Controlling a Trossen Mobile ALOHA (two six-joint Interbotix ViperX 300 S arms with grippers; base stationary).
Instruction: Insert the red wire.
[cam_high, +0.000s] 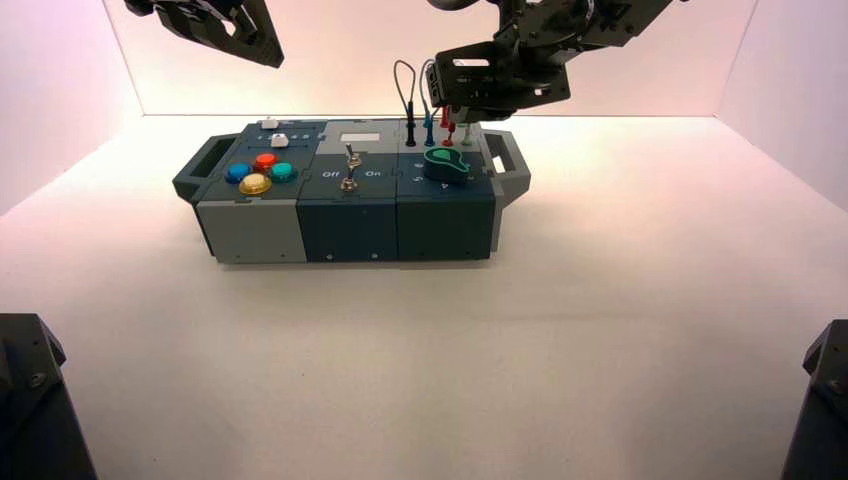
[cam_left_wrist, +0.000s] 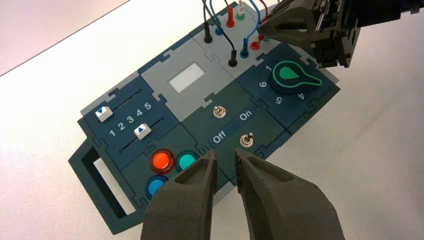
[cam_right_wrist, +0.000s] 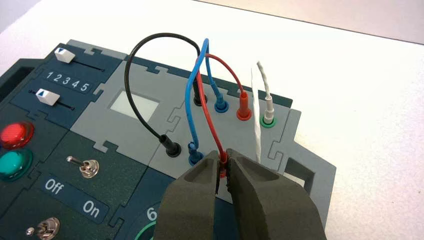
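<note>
The box (cam_high: 346, 225) stands on the tabletop (cam_high: 350, 350), its plain front panels nearest. On its left part, a yellow button (cam_high: 255, 184) sits nearest, a blue button (cam_high: 238, 173) and a green button (cam_high: 282, 172) behind it, and a red button (cam_high: 265, 161) farthest of the four. Two metal toggle switches (cam_left_wrist: 246, 140) (cam_left_wrist: 219, 111) stand one behind the other in the middle, beside the "Off" and "On" lettering. The green-topped rotary knob (cam_high: 446, 165) is on the right.

Behind the buttons are two white-capped sliders; the farther one (cam_left_wrist: 104, 114) is at the "1" end.

Beyond the knob, the right tool (cam_right_wrist: 223, 152) is clenched on the near plug of the red wire (cam_right_wrist: 206, 102), right at the near red socket (cam_right_wrist: 223, 174); I cannot tell how deep that plug sits. The wire arches back to its other plug, standing in the far red socket (cam_right_wrist: 244, 114). Beside it, the blue wire (cam_right_wrist: 189, 100) and the black wire (cam_right_wrist: 128, 82) each bridge a near and a far socket, and a white wire (cam_right_wrist: 256, 115) rises close by.

The left tool (cam_left_wrist: 226, 152) hangs idle above the box's left side, its fingers slightly parted.
</note>
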